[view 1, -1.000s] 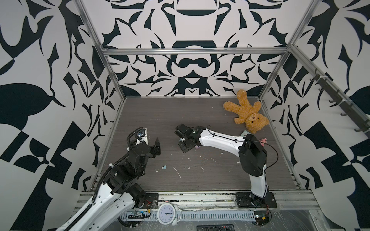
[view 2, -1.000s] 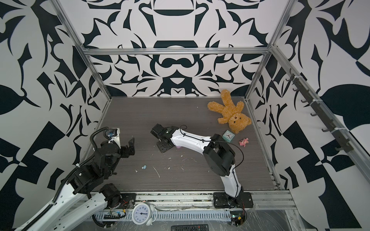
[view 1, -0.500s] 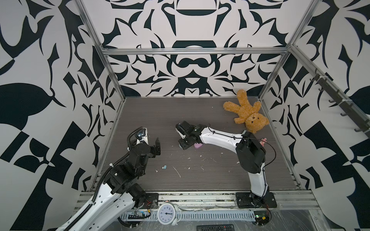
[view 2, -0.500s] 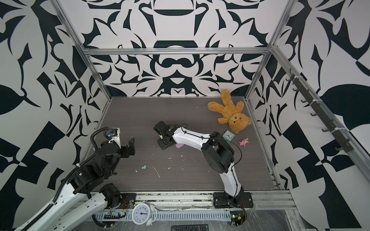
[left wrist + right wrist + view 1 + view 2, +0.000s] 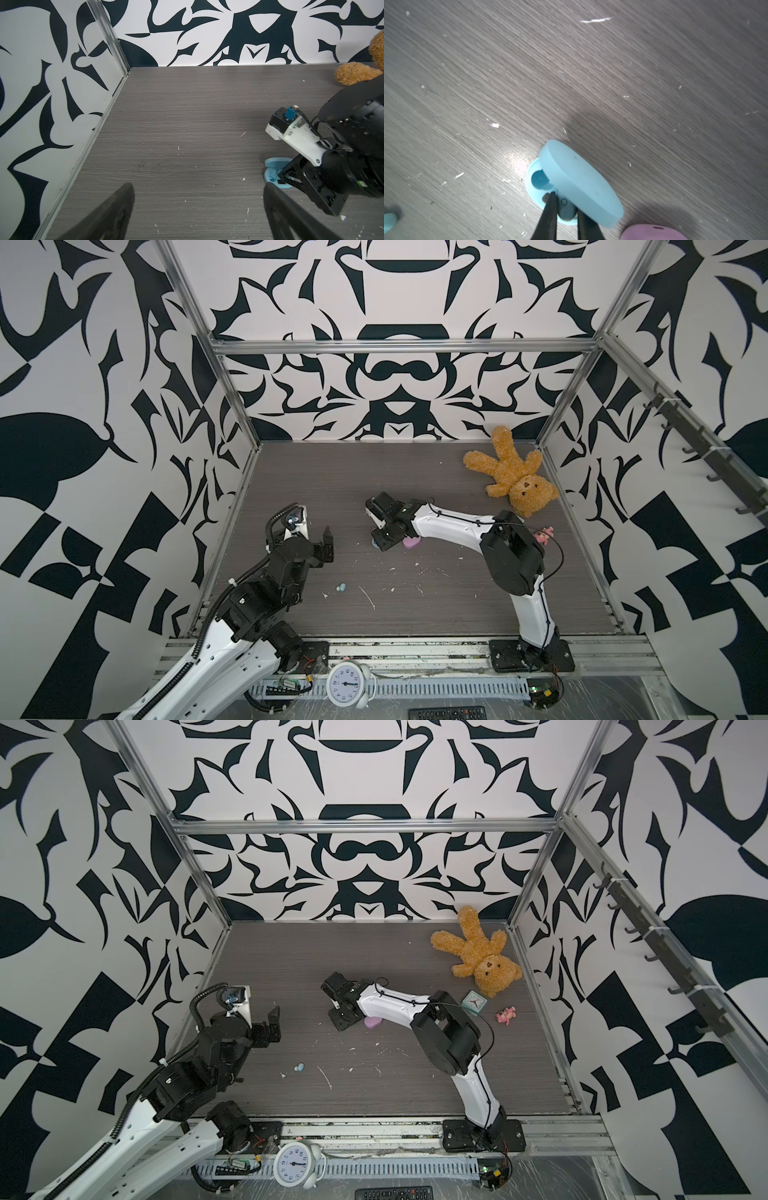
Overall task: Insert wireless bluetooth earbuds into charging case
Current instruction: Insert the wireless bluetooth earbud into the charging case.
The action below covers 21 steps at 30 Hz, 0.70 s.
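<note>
The right forearm has shifted slightly over the last second. The pink case (image 5: 411, 543), hidden under it then, now shows just beside the right gripper (image 5: 565, 205). The left arm has not moved.

A loose blue earbud (image 5: 342, 587) lies on the table (image 5: 187, 124), nearer the robot's base than either pair of jaws and well apart from both. The left gripper (image 5: 198, 185) hangs over bare table with its jaws wide apart and nothing between them.

Farther out, the right gripper's jaws are drawn close together on a second blue earbud (image 5: 568, 214). It is pinched between the fingertips (image 5: 550, 207), right at the base of the blue case (image 5: 532, 192). That case stands open, its lid (image 5: 577, 182) tilted up just beside the jaws. One round socket (image 5: 538, 179) next to the fingertips is empty, and the held earbud hides the other. The pink case lies shut on the lid's side of the jaws, so its contents cannot be seen. Farthest from both jaws, a teddy bear (image 5: 511, 481) lies by the back corner.
</note>
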Available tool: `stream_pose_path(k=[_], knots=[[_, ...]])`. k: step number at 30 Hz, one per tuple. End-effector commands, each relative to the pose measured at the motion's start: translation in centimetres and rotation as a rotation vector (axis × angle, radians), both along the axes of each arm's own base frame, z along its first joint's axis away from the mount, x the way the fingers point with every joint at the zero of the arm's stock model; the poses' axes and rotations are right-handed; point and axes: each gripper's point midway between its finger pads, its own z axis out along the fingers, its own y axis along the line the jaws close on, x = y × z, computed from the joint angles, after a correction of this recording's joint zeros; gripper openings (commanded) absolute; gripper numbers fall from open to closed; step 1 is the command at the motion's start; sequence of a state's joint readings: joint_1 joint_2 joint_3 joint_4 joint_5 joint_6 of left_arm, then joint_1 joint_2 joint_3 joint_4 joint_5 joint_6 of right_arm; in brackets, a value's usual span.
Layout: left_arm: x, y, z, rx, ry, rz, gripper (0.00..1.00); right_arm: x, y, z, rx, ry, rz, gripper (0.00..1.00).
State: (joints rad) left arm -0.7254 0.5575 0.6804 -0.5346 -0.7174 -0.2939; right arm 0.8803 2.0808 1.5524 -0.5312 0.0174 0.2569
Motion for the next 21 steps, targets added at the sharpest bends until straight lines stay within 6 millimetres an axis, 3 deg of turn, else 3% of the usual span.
stream_pose_path(k=[1, 12, 21], knots=[[0.2, 0.1, -0.2, -0.004, -0.008, 0.009, 0.99, 0.2, 0.1, 0.3, 0.013, -0.007, 0.009, 0.18], [0.3, -0.1, -0.3, -0.003, -0.001, 0.002, 0.99, -0.4, -0.8, -0.4, -0.003, 0.006, -0.008, 0.18], [0.3, -0.2, -0.3, -0.005, -0.002, 0.001, 0.99, -0.6, -1.0, -0.1, 0.005, 0.008, -0.02, 0.25]])
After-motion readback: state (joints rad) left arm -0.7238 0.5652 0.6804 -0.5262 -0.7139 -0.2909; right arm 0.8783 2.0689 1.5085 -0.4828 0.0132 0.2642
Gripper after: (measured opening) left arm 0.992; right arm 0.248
